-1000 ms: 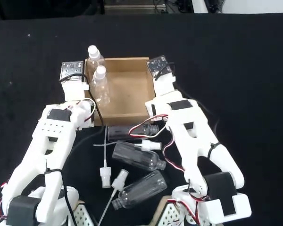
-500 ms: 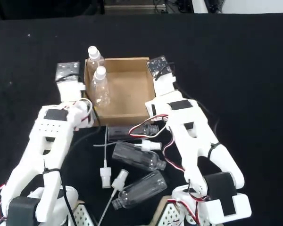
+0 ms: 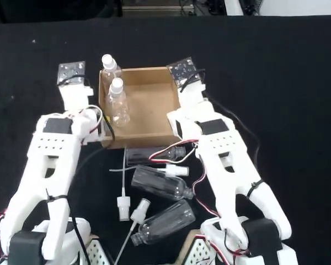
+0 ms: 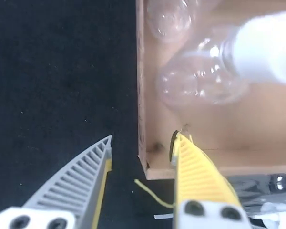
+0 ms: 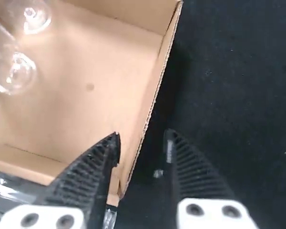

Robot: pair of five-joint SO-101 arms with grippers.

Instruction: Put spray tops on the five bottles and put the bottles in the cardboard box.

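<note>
The cardboard box (image 3: 146, 113) stands mid-table with two capped bottles (image 3: 117, 102) (image 3: 110, 69) upright along its left wall. My left gripper (image 4: 142, 145) is open and straddles the box's left wall (image 4: 140, 95) near the front corner; the bottles (image 4: 200, 86) are just inside. My right gripper (image 5: 140, 140) is open astride the right wall (image 5: 155, 100) near its front corner. Three uncapped bottles (image 3: 153, 154) (image 3: 161, 185) (image 3: 164, 221) lie in front of the box. Among them lie loose spray tops (image 3: 175, 171) (image 3: 123, 205) (image 3: 139, 211).
Black cloth covers the table (image 3: 287, 83), with open room to the right, left and behind the box. The arm bases (image 3: 248, 243) stand at the near edge, and red and white cables (image 3: 174, 149) hang over the lying bottles.
Both wrists have risen a little, the right one slightly more. The box looks slightly turned. Bottles and spray tops on the table have not moved.
</note>
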